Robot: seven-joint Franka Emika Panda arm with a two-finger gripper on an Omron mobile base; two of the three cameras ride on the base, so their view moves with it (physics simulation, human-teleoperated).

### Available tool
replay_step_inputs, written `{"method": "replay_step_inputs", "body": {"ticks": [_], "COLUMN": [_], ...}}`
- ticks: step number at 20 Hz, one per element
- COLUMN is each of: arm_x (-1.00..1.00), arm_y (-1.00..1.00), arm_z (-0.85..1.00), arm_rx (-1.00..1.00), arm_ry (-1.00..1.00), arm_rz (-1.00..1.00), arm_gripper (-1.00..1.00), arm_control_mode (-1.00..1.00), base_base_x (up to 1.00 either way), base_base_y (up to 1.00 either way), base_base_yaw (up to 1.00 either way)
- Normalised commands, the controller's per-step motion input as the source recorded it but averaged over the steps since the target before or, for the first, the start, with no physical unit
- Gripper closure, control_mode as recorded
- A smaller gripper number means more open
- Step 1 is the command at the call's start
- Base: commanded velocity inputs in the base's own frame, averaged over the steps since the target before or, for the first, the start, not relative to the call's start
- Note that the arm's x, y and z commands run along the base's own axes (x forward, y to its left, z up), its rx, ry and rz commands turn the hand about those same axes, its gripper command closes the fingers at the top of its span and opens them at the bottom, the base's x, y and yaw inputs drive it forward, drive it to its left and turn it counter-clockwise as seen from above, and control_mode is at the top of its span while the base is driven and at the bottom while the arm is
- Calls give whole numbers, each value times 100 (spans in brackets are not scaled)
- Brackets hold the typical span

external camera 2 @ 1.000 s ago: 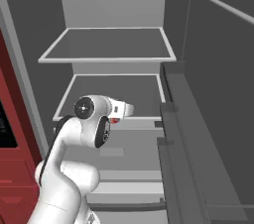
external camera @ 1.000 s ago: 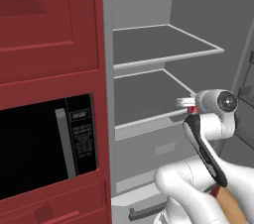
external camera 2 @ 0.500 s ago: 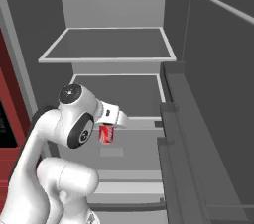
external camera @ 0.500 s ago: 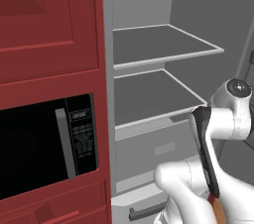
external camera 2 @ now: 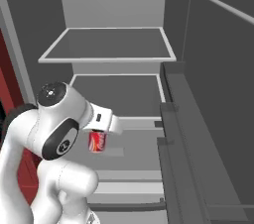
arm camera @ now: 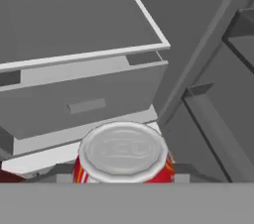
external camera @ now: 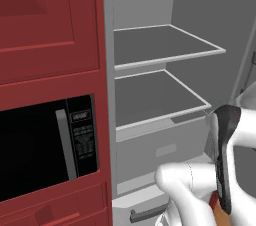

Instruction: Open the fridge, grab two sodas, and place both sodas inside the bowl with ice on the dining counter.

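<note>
Claw: I am clenched (external camera 2: 98, 136) on a soda (external camera 2: 97, 141).
Fridge (external camera 2: 114, 5): door open.
Carry: I should keep it upright, clearing the drawer (arm camera: 84, 96).

Black built-in microwave (external camera: 45, 152) at left, set in dark red cabinetry (external camera: 50, 25). Microwave has a grey vertical bar handle (external camera: 63, 142) and a dark control panel (external camera: 82, 137) just right of it, door closed. Red cabinet door panels above the microwave, a red drawer front (external camera: 55, 210) below it. Cabinet's right edge touches the grey appliance beside it.
</note>
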Motion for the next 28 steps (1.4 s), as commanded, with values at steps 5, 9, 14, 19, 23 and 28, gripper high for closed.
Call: {"method": "replay_step_inputs", "body": {"ticks": [5, 9, 14, 19, 23, 28], "arm_x": [-58, -44, -47, 0, 0, 0], "arm_y": [34, 32, 21, 0, 0, 0], "arm_z": [72, 14, 0, 0, 0, 0], "arm_rx": [-10, -8, -5, 0, 0, 0], "arm_ry": [-27, -14, -12, 0, 0, 0], "arm_rz": [0, 0, 3, 0, 0, 0], "arm_gripper": [100, 100, 100, 100, 100, 100], "arm_control_mode": [-100, -100, 100, 100, 100, 100], "base_base_x": [0, 0, -15, -91, -95, -86], "base_base_y": [0, 0, 6, 36, 32, 46], "base_base_yaw": [0, 0, 1, 7, 15, 25]}}
